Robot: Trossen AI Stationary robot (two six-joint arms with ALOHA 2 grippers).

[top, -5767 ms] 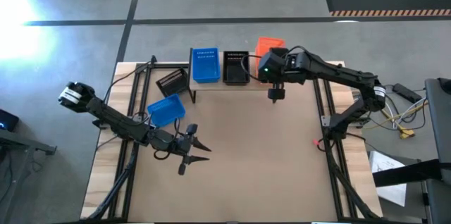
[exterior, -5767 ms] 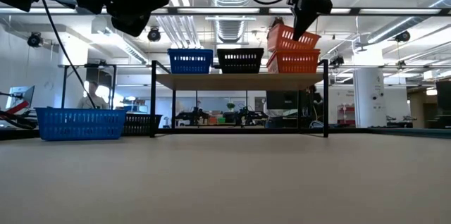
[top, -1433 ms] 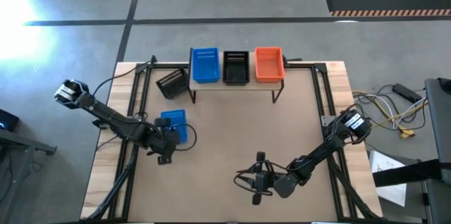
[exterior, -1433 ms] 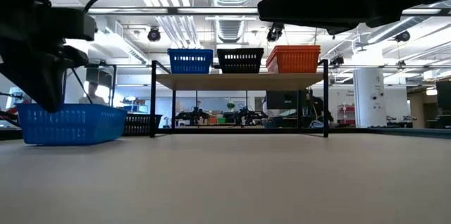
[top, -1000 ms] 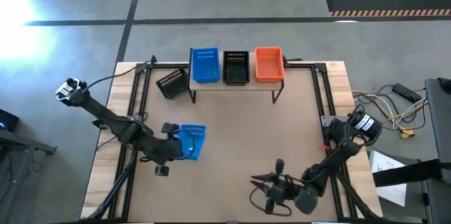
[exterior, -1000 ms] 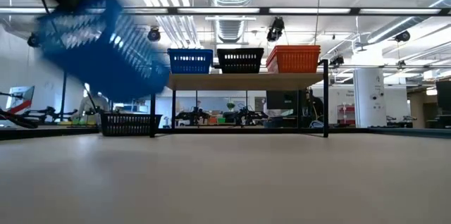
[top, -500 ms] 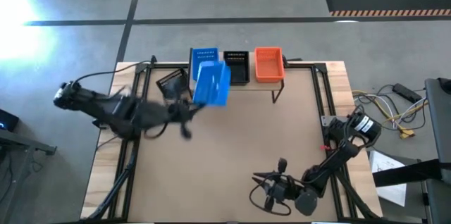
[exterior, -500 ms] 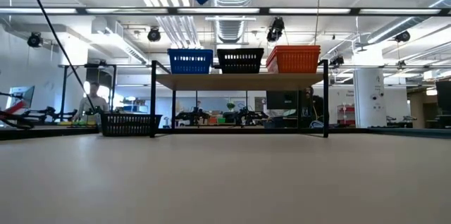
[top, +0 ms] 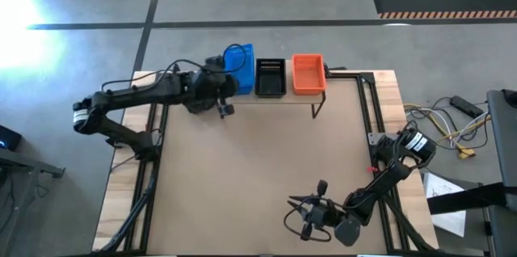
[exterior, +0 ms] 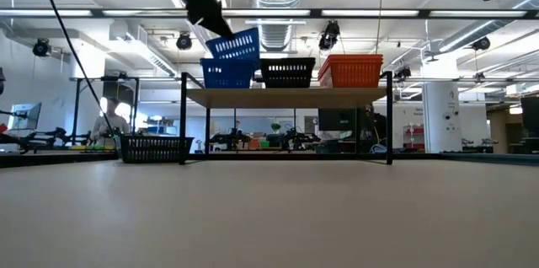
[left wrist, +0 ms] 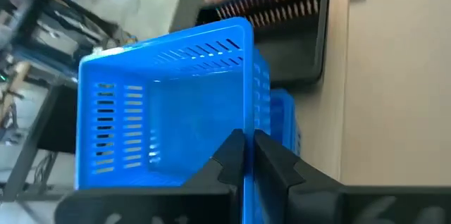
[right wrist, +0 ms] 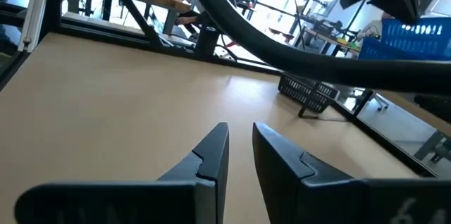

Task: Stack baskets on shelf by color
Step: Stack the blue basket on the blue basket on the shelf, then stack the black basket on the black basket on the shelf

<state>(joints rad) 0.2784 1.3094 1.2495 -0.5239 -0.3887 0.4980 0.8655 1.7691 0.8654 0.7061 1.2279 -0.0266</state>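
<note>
The shelf [exterior: 286, 96] at the table's far edge carries a blue basket [exterior: 226, 74], a black basket [exterior: 287, 72] and an orange basket [exterior: 350, 70] in a row. My left gripper [top: 229, 76] is shut on a second blue basket [exterior: 233, 46], which is tilted right above the blue one on the shelf. Another black basket [exterior: 152, 146] rests on its bottom on the table, left of the shelf. My right gripper [right wrist: 239, 146] hangs open over the table's near right part, with nothing between its fingers. My left gripper pinches one side wall of the blue basket at its rim [left wrist: 245, 129], one finger inside the basket and one outside. The fingers slant down toward it from the table's left. The basket is tilted; whether its low end [exterior: 253, 59] touches the shelf's blue basket, I cannot tell.
The shelf's thin black legs [exterior: 388, 125] stand on the table. The black table frame [top: 367, 120] and cables run along both sides. Bare tabletop [top: 266, 160] lies between the shelf and my right arm. The room beyond shows desks and equipment.
My left gripper has swung the blue basket up from the table's left part and toward the far edge, turning it on the way. The basket now stands tilted right above the blue basket on the shelf.
</note>
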